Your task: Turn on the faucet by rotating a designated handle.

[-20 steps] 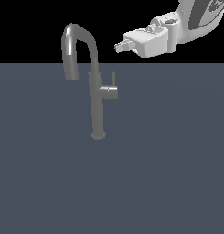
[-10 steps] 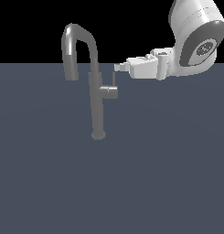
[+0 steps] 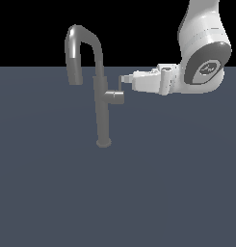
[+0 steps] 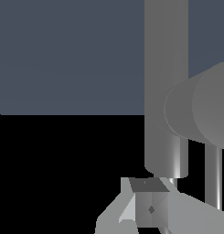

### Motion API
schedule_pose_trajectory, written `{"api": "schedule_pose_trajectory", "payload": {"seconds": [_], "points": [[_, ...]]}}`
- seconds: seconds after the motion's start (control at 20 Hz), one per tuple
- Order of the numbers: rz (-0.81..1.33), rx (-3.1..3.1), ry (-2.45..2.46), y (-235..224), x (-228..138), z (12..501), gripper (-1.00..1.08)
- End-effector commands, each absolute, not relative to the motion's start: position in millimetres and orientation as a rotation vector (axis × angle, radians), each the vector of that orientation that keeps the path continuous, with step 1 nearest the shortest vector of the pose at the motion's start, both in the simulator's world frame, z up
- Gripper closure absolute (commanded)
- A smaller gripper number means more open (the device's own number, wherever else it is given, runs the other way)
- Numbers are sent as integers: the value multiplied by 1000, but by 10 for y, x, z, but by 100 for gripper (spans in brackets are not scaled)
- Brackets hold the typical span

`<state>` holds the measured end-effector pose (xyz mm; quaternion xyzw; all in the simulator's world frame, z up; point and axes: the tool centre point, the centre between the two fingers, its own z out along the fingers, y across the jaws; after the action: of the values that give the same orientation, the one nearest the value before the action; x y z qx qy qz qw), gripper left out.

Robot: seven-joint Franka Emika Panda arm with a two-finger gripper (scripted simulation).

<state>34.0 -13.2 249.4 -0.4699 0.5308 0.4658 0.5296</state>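
On the flat slate-blue floor point(image 3: 52, 193) you have the tall slim grey metal faucet point(image 3: 102, 103) standing upright, its hooked spout curling toward the exterior view's left. Its short grey cylinder handle point(image 3: 115, 96) juts toward the exterior view's right, thin lever rod rising just beside your white gripper point(image 3: 123, 78). The fingertips sit at that rod; you cannot tell whether they are spread or pinching it.

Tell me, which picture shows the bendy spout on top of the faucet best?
The exterior view: the whole hooked spout shows above the faucet post. The wrist view shows only the post and the handle close up, and just small bits of the spout's tube.
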Motion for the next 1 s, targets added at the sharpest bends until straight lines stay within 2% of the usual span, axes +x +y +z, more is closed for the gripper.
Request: {"api": "schedule_pose_trajectory", "payload": {"seconds": [0.0, 0.2, 0.95], "points": [[1114, -1113, 1269, -127, 345, 2484, 108], [1114, -1114, 1269, -127, 344, 2484, 108], [1112, -1112, 1270, -78, -9, 2577, 108]]}}
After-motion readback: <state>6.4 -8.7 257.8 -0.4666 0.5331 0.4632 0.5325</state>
